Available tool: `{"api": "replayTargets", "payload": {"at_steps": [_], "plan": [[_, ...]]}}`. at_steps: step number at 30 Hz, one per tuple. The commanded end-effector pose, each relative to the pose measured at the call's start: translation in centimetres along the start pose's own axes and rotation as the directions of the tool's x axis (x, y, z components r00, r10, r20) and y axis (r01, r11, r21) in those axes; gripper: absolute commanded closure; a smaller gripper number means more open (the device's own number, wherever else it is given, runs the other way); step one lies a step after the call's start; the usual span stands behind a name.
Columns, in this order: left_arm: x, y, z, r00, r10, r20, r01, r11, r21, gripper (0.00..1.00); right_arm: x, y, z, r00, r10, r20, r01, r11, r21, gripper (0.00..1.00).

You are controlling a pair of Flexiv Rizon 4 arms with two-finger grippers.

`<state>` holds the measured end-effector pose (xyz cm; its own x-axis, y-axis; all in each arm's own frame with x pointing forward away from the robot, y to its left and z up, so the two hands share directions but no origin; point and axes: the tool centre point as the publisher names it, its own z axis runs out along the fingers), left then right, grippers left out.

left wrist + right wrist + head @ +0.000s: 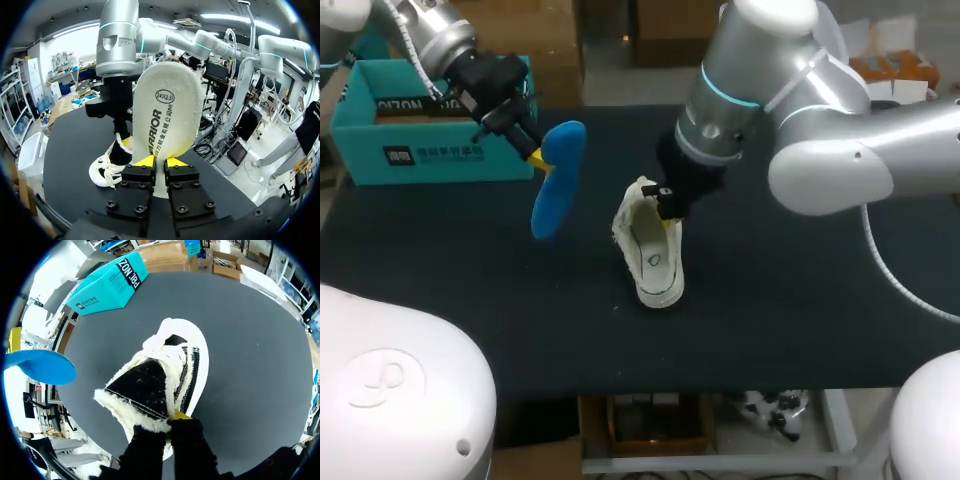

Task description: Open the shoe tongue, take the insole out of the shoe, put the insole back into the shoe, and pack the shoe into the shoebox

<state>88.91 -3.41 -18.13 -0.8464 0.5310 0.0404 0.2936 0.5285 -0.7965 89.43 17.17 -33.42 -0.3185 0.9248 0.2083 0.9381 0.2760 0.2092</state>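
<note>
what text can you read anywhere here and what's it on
"240(2.5)": in an oval on the pale underside of the insole held in the left gripper.
"WARRIOR": running along that same underside; the characters after it are too small to read surely.
Shoebox: large white letters and a dark label on its side, too blurred or cut off to read.
Shoe: an oval mark inside, unreadable.

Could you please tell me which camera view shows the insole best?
The left wrist view: the insole looms large, pale face toward the camera, clamped in the left gripper. The head view shows its blue side, smaller; the right wrist view only a blue part.
</note>
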Motion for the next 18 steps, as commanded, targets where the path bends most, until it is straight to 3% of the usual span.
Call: {"api": "replayTargets", "payload": {"at_steps": [1,6,8,13,18], "plan": [[-0.9,0.4,0.6,0.992,0.010,-0.122,-0.010,1.000,0.005,1.00,-0.7,-0.5,0.3,1.000,-0.002,-0.015,0.001,0.998,-0.066,1.00],[-1.0,0.3,1.1,0.990,0.021,-0.141,-0.020,1.000,0.008,1.00,-1.4,-0.5,0.5,0.999,-0.023,-0.048,0.019,0.997,-0.078,1.00],[-1.0,0.3,1.2,0.989,0.027,-0.146,-0.025,1.000,0.015,1.00,-1.7,-0.4,0.4,0.999,-0.019,-0.048,0.015,0.997,-0.080,0.00],[-0.4,-0.6,1.2,0.985,0.057,-0.164,-0.050,0.998,0.044,1.00,-1.9,-1.0,-0.8,0.998,0.004,-0.062,-0.009,0.996,-0.083,0.00],[0.6,-2.1,1.2,0.972,0.112,-0.207,-0.087,0.988,0.126,1.00,-1.5,-2.7,-3.6,0.991,0.061,-0.117,-0.073,0.991,-0.107,0.00]]}}
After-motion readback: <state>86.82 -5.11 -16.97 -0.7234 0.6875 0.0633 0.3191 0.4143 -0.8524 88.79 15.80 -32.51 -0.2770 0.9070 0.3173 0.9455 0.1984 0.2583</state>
